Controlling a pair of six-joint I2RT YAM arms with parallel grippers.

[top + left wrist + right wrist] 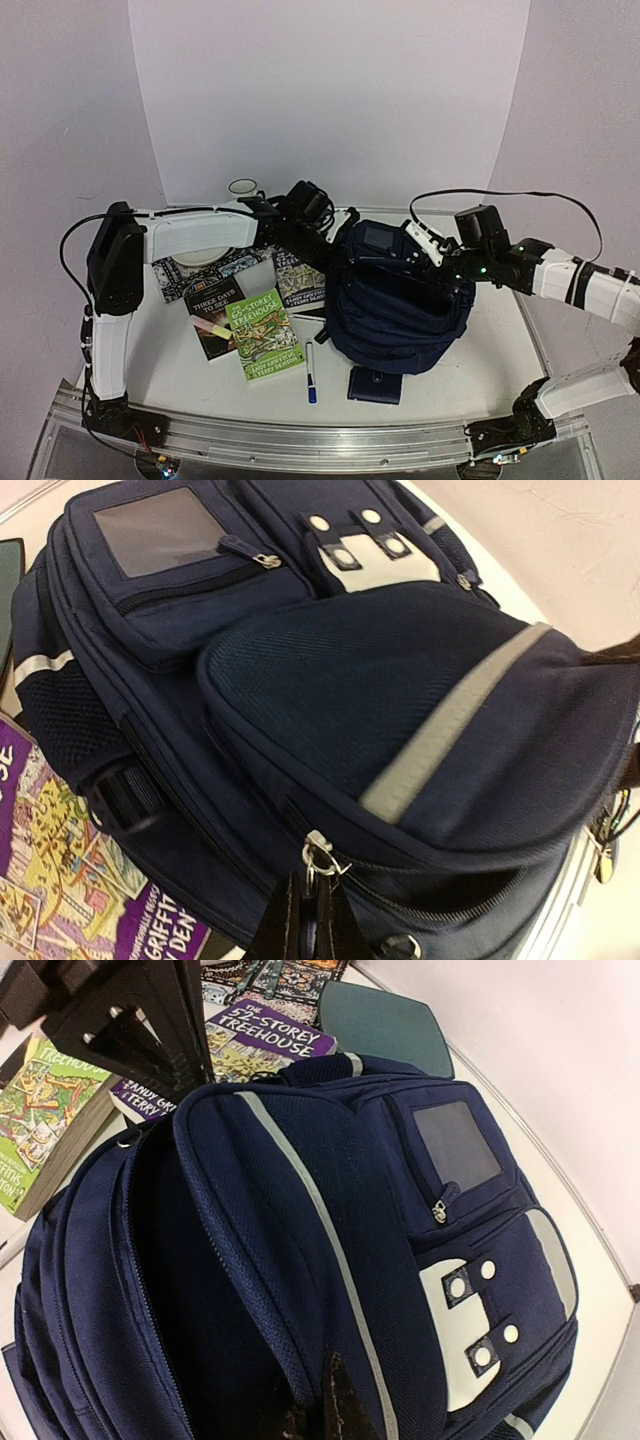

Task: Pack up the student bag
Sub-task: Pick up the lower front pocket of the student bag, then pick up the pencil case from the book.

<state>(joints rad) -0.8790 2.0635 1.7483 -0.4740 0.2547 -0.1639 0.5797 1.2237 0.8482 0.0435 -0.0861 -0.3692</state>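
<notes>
The student bag is a large navy backpack that stands mid-table with its main compartment unzipped. My left gripper is at the bag's upper left. In the left wrist view it is shut on the pull hanging from the silver zipper slider, just below the flap with the grey stripe. My right gripper is at the bag's upper right. In the right wrist view it is shut on the edge of the bag's front flap, beside the dark open interior.
A green Treehouse book, a dark book and a purple book lie left of the bag. A blue pen and a small navy wallet lie in front. A dark teal plate and a white cup sit behind.
</notes>
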